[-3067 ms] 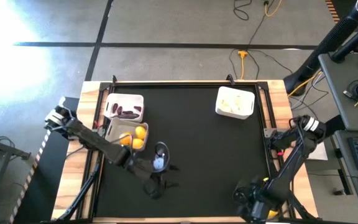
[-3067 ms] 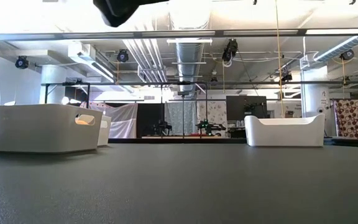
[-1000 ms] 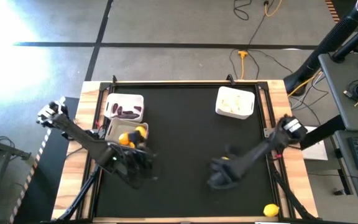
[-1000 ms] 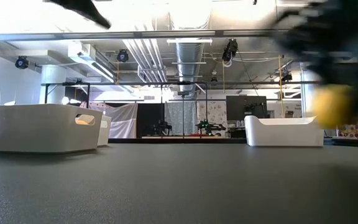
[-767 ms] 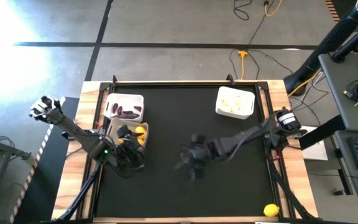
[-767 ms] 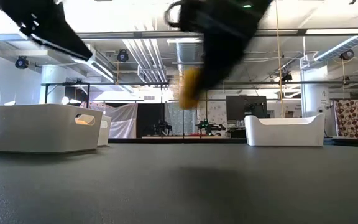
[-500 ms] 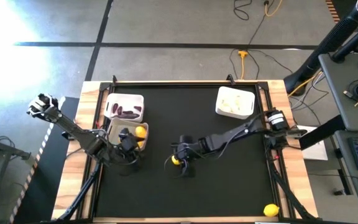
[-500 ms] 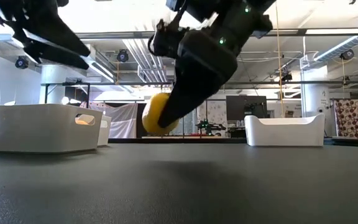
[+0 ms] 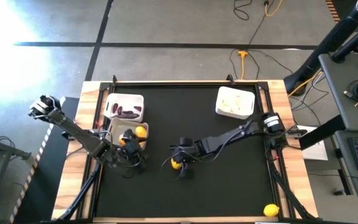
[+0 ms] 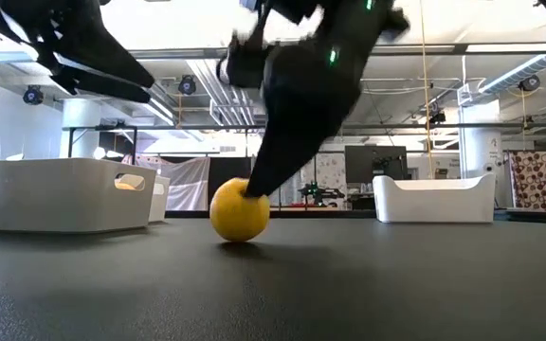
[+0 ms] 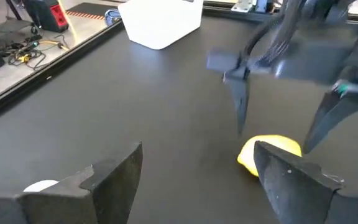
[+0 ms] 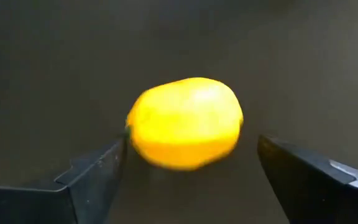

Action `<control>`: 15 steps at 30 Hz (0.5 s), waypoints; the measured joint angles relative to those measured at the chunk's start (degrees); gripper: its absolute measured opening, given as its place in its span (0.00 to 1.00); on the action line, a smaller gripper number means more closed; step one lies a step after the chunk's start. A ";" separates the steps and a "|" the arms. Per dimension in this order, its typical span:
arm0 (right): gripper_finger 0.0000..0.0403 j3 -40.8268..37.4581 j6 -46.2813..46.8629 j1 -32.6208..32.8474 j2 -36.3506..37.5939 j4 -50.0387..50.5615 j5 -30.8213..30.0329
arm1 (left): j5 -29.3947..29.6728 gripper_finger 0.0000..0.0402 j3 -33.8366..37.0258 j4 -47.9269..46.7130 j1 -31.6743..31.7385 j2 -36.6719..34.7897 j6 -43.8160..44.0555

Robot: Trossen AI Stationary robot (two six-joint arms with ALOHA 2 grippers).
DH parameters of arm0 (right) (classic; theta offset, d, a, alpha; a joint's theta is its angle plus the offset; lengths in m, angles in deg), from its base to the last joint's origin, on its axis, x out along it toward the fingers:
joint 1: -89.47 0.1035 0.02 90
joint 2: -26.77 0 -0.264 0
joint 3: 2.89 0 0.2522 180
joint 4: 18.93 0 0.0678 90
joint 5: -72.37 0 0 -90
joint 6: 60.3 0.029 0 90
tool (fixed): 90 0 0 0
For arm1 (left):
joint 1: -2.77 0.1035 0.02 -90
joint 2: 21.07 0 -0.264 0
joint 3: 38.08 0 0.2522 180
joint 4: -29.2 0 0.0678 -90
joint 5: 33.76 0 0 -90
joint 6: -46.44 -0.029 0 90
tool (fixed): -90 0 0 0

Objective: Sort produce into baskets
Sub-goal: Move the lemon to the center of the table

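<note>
My right claw (image 9: 178,164) stands wide over a lemon (image 10: 240,210) that sits on the black mat (image 9: 216,186) near the table's middle, fingers on both sides with gaps. My left claw (image 9: 131,163), also wide and empty, hangs just beside the lemon bin (image 9: 113,127); another lemon (image 9: 270,210) lies at the mat's near right corner.

bench (image 9: 229,174): black mat, light wood edge. baskets: two white, the lemon one grey-beige, one (image 9: 235,102) with white bulbs, one (image 9: 124,106) with dark purple pieces, one (image 9: 118,129) with yellow-orange lemons. lemon (image 10: 240,210) on mat under right gripper (image 9: 180,165): bright yellow. second yellow lemon (image 9: 270,210) at bench edge. both arms dark grey/black, left gripper (image 9: 131,160) too. floor grey with black lines.
</note>
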 joint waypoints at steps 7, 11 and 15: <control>0.90 8.01 10.89 6.74 2.50 22.40 0.16 | -0.54 0.72 -2.42 4.06 0.00 6.97 -0.32; 0.90 9.05 23.10 12.90 3.30 31.38 0.42 | -2.01 0.72 -5.76 4.30 0.00 12.20 -1.87; 0.90 9.02 40.75 19.14 3.36 40.34 3.73 | -1.98 0.72 -10.74 6.48 -0.04 17.64 -5.37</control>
